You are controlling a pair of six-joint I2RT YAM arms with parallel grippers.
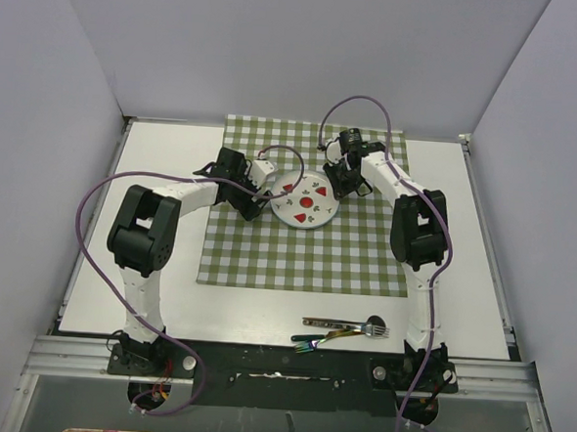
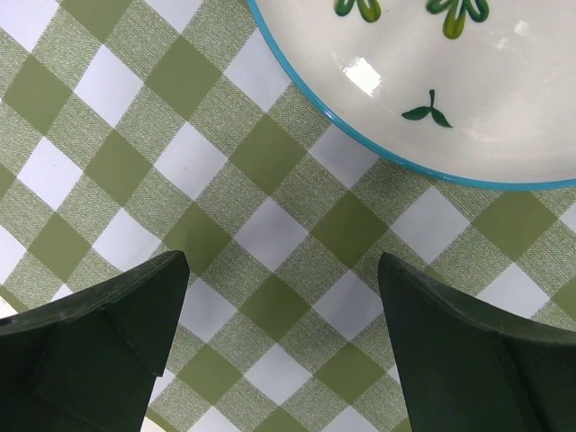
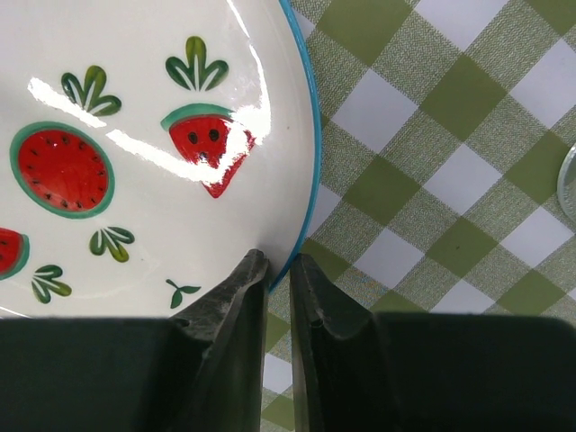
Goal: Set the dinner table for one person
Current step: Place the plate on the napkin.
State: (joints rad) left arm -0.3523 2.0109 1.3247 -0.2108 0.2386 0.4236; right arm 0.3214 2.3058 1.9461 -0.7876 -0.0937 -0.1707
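The right gripper is clamping the rim of the watermelon plate at upper centre, the left gripper is hanging spread apart, and the cutlery is lying unplaced at lower centre.

Only a curved bit of the plate from the left wrist, cut off at top and right. From the right wrist, cut off at left and top. At that view's right edge, a sliver of a shiny round thing; cannot tell what. From above, cutlery near the bench front, too small to sort.
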